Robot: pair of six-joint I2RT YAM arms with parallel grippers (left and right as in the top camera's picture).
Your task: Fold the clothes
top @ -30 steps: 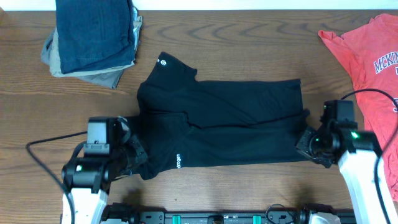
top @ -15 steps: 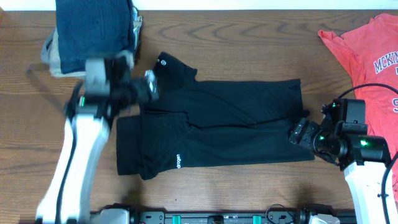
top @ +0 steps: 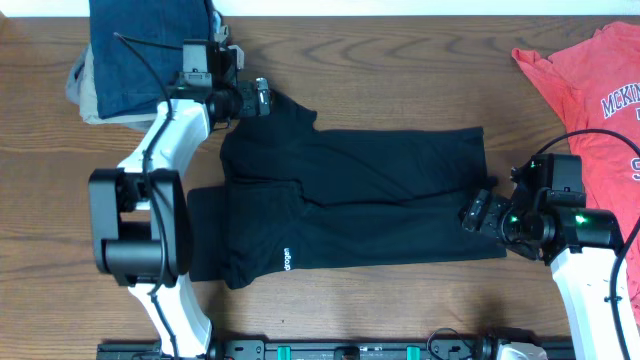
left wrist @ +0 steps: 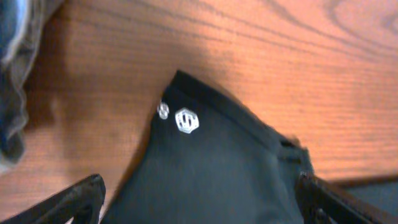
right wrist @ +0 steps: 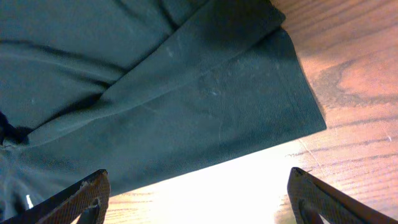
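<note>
Nearest me, the right pincer [top: 474,216] hangs spread wide over the right-hand edge of the black T-shirt [top: 370,190], gripping nothing. The shirt lies partly folded across the middle of the tabletop [top: 400,70]. Further back, the left pincer [top: 262,97] gapes over the logo corner, empty too, and beyond are a coral-red T-shirt [top: 590,90] on the right and stacked jeans [top: 150,50] on the left.

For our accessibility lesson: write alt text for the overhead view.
A black T-shirt lies partly folded on a table, the left gripper over its far sleeve, the right gripper at its right edge. Folded clothes sit far left, a red T-shirt right.
</note>
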